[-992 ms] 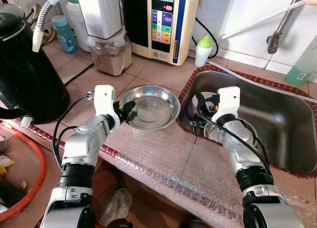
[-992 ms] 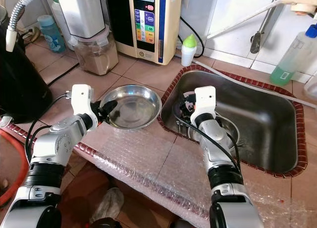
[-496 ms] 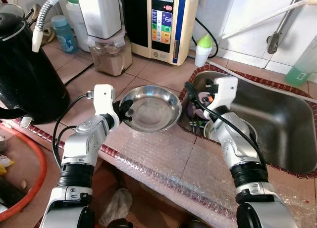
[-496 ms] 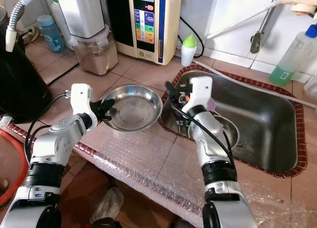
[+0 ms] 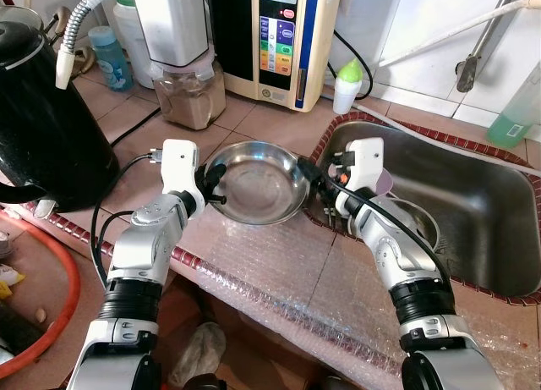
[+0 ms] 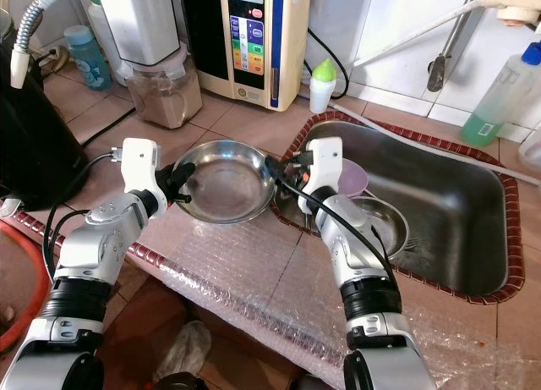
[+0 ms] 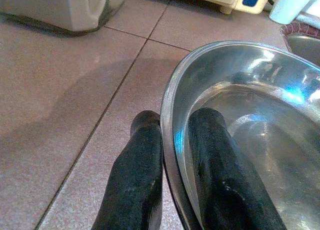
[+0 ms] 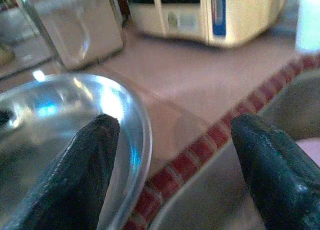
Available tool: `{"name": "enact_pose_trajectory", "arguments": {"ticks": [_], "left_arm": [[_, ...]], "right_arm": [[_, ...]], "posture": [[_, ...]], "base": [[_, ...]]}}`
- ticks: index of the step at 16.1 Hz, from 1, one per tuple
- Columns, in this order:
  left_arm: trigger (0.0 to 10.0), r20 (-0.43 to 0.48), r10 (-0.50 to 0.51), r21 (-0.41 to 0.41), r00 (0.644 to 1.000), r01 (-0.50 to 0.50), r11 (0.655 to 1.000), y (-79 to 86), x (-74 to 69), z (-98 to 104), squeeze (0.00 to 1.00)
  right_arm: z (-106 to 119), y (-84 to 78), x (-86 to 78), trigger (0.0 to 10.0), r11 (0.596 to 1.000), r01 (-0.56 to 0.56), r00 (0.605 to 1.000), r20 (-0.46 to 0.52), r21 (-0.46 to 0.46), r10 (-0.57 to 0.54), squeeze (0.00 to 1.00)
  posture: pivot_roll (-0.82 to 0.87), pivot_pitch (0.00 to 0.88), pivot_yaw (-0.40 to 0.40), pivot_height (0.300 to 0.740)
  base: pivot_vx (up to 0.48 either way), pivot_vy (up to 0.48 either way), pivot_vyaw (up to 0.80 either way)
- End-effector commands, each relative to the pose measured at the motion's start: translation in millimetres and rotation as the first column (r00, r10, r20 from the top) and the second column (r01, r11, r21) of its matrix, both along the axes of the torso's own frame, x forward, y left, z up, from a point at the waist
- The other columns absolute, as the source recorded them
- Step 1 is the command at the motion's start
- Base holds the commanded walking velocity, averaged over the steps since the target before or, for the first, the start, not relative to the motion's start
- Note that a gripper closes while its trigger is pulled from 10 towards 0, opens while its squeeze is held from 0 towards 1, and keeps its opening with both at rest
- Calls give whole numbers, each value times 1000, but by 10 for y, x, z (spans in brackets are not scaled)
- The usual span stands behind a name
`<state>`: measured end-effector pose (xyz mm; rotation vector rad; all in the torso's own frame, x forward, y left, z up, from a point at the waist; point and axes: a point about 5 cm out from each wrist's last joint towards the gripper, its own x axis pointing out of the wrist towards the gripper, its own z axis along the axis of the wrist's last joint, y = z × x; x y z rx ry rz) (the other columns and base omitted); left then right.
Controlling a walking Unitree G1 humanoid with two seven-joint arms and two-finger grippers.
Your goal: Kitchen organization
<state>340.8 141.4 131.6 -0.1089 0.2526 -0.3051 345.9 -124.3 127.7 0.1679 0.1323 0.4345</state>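
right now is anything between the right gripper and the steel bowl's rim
Nothing visible. The right gripper is open at the steel bowl's sink-side rim, one finger over the bowl's inside, the other beyond the rim. The left gripper is shut on the opposite rim.

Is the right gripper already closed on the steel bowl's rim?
No: the right gripper is open, one finger over the steel bowl.

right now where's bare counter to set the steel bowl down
Bare tile lies between the steel bowl, the black kettle and the jar; more on the bubble wrap at the counter's front edge. The back row of appliances is crowded, and the sink holds dishes.
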Motion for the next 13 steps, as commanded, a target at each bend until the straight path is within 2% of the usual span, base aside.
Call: {"name": "enact_pose_trajectory", "arguments": {"ticks": [1,4,5,6,9,12,13], "left_arm": [[0,27,-11,23,1000,10,1000,-14,29,62,0],[0,51,-17,18,999,16,1000,-24,25,76,0],[0,58,-19,17,998,18,1000,-28,22,76,0],[0,68,-22,16,997,21,1000,-34,18,80,0],[0,91,-30,18,995,29,999,-58,18,91,0],[0,111,-42,28,993,39,999,-75,18,95,0],[0,120,-53,43,991,48,998,-84,13,96,0]], "right_arm": [[-37,46,0,10000,1000,-19,998,-54,7,19,0],[-138,86,-28,9608,998,-56,992,-117,-12,54,0],[-143,102,-39,8745,998,-64,990,-125,-7,63,0],[-144,132,-46,0,997,-71,987,-143,14,72,0],[-174,148,-62,0,996,-87,975,-202,18,89,0],[-171,163,-63,0,992,-82,967,-234,94,102,0],[-175,152,-58,0,988,-57,961,-259,146,94,0]], "posture": [[-7,0,23,740],[-3,0,17,740],[-2,0,15,740],[-1,0,14,740],[-1,0,9,740],[-5,0,8,740],[-5,0,8,740]], "base": [[0,0,0],[0,0,0],[0,0,0],[0,0,0],[0,0,0],[0,0,0],[0,0,0]]}}
